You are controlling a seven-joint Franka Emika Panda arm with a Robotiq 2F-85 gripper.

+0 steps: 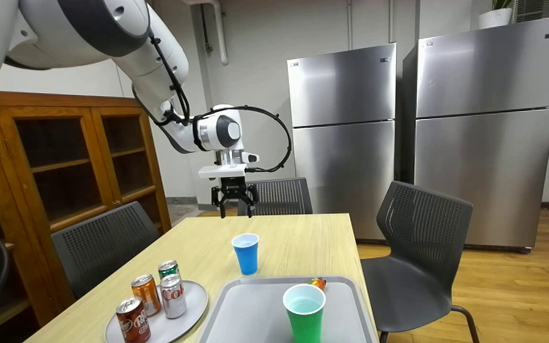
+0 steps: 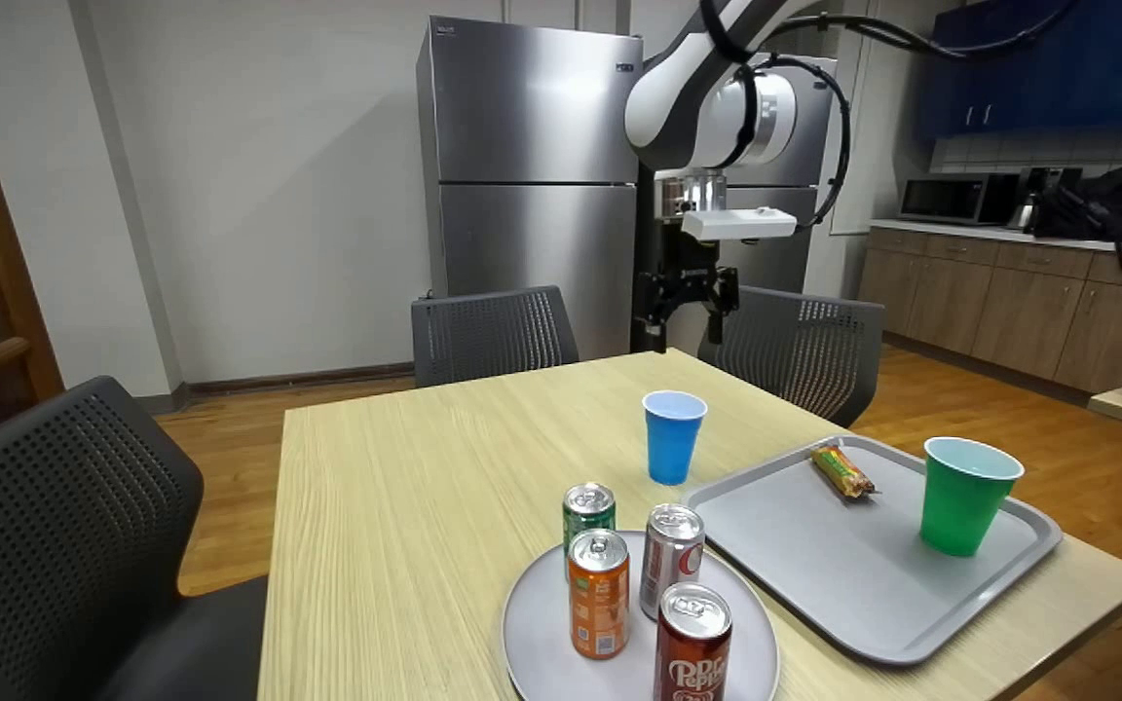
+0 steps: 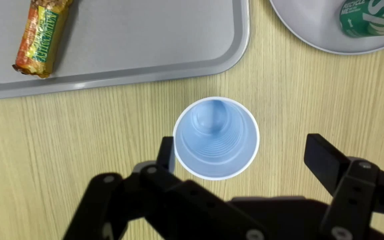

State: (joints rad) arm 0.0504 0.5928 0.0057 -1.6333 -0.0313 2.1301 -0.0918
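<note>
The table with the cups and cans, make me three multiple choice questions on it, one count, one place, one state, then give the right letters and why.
1. How many cans stand on the round plate? A) Two. B) Five. C) Four.
2. Where does the green cup stand? A) On the round plate. B) On the grey tray. C) On the floor.
3. How does the pincer stand? A) Open, gripping nothing. B) Shut on the green cup. C) Shut on one of the cans.

1: C, as four can tops show in both exterior views.
2: B, as its base rests on the grey tray in an exterior view.
3: A, as its jaws stand apart, clear of the blue cup.
</note>
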